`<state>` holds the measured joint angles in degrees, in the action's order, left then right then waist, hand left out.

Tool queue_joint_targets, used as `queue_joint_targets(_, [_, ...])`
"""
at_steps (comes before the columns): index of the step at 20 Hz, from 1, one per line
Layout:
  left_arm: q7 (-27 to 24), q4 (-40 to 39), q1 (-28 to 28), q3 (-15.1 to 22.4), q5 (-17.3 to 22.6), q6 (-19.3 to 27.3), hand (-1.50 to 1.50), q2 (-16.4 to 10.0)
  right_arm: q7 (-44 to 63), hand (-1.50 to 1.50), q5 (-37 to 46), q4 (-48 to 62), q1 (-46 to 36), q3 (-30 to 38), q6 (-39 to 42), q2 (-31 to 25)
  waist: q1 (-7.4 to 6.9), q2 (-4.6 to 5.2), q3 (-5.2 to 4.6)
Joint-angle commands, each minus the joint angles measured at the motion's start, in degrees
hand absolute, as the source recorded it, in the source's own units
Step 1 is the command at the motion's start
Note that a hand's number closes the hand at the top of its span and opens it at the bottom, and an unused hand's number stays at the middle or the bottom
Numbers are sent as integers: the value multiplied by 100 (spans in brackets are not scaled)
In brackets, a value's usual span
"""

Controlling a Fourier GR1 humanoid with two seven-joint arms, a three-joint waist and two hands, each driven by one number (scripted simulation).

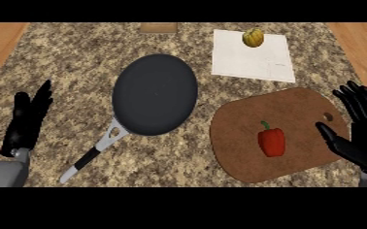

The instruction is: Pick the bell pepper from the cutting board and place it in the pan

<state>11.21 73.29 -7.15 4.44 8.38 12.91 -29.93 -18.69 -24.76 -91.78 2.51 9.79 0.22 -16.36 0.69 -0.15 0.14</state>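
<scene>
Bell pepper [272, 141]: red, lying on cutting board [240, 162], just left of right hand [349, 148].
Right hand: fingers spread, thumb over the board's edge, partly cut off at view's edge.
Pan [155, 94]: farther left, beside the board.
Left hand [25, 121]: open, resting, fingers up, left of the pan's handle [93, 156].
White sheet [247, 60]: beyond the board, carrying a small yellow thing [252, 37], kind unclear.
Counter [79, 58]: speckled stone.

You're looking at a kitchen: a speckled granite tabletop [72, 53], with a cutting board [287, 111] right of the pan [154, 94].
</scene>
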Motion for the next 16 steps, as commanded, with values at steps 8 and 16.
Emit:
queue_joint_targets(8, [-42, 12, 89, 51, -287, 160, 0, 266, 1328, -150, 1021, -1363, 661, 102, 534, -1865, 10, 15, -37])
queue_joint_targets(16, [149, -129, -219, -109, -212, -42, 0, 130, 3423, -150, 1931, -1984, -2, -656, 1073, -3197, -107, 31, -34])
